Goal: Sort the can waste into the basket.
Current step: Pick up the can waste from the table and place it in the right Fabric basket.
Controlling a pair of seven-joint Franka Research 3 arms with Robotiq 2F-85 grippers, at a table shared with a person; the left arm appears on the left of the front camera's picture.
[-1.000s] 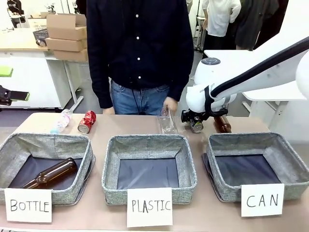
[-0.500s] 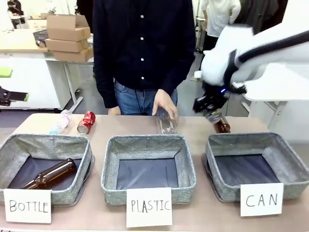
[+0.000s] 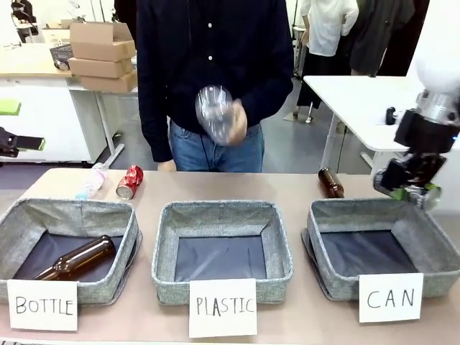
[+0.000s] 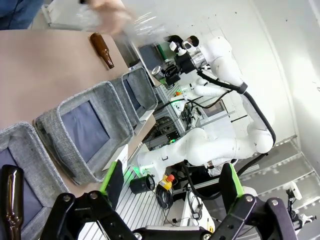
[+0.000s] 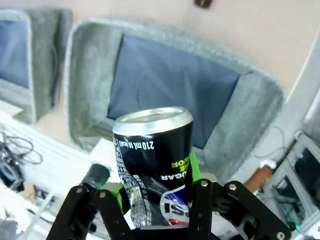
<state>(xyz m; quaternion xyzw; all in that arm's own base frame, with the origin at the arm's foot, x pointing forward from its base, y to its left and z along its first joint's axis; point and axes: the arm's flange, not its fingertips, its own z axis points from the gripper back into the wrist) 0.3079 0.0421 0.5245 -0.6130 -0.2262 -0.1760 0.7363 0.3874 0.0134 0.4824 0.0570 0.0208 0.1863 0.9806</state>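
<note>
Starting with the desk (image 3: pixel 187 185): 3 grey baskets in a row along the near side, loose waste along the far edge.

Then the CAN basket (image 3: pixel 359 206), at the right end: nothing but bare dark lining inside as far as can be seen, so 0 of 2 cans judged sorted.

Then the right tool (image 3: pixel 406 183): poised above the far right corner of that basket, clamped on the dark can (image 5: pixel 152 145). Grips it round the lower body, with the silver top aimed toward the lining in the wrist view. Judged as a carry close to release: likely needs only a small shift inward over the lining, then an opening of the fingers.

Then the left tool (image 4: pixel 172 182): spread wide, holding nothing, well apart from both cans.

Then the bottles, outside the count: 1 brown bottle (image 3: pixel 330 182) lying on the desk just behind the CAN basket, 1 more inside the BOTTLE basket (image 3: pixel 21 215), and 1 plastic bottle (image 3: pixel 214 111) held up by the person.

Last, the red can (image 3: pixel 129 180): lying on its side on the desk behind the BOTTLE basket, near a clear bottle (image 3: pixel 91 180), well apart from the CAN basket. Not yet picked up, so left to fetch and drop once the dark can is in. Overall judged under half done: 1 can in the air, 1 on the desk.
</note>
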